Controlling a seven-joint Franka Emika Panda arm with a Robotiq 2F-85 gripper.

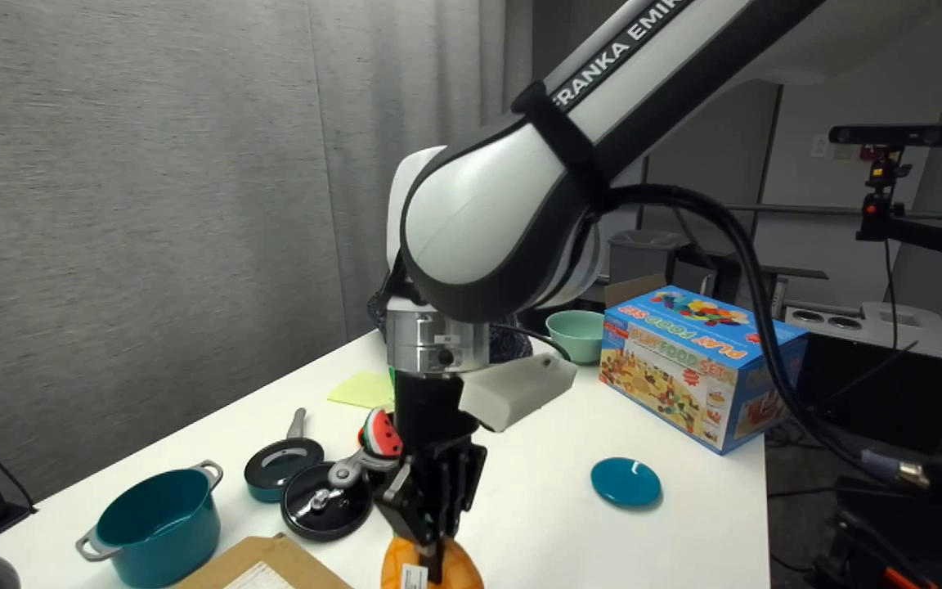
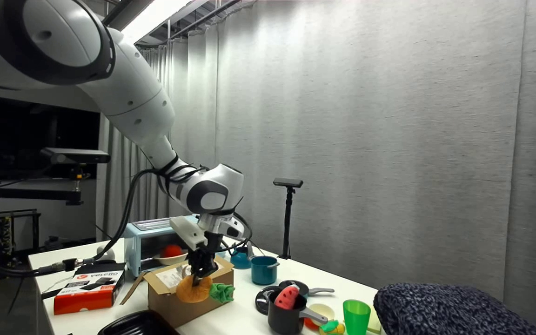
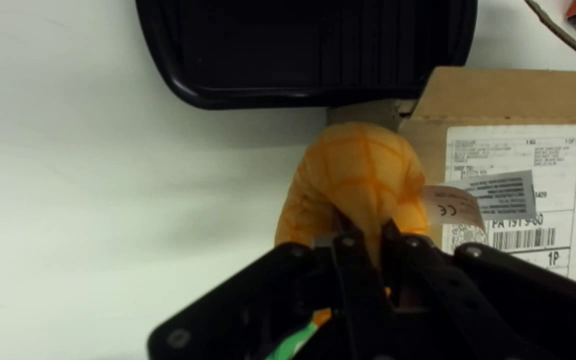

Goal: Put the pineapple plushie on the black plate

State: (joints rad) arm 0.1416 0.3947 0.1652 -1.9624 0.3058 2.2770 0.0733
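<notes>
Tabletop (image 1: 549,499) white below pineapple plushie (image 3: 360,172), grey curtain (image 2: 365,139) alongside

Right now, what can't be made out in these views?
Pineapple: lower part cut off by the bottom edge in an exterior view.
Leaves: largely hidden by the claw and the bottom edge, wrist view.
Tag: fine print too small to read, wrist view.
Dark pot: bottom inside hidden by its wall and the watermelon, in an exterior view.

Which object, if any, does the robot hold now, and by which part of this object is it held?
The pineapple plushie, pinched between the fingers by its orange body; the green leafy tuft is outside the grip.
</notes>
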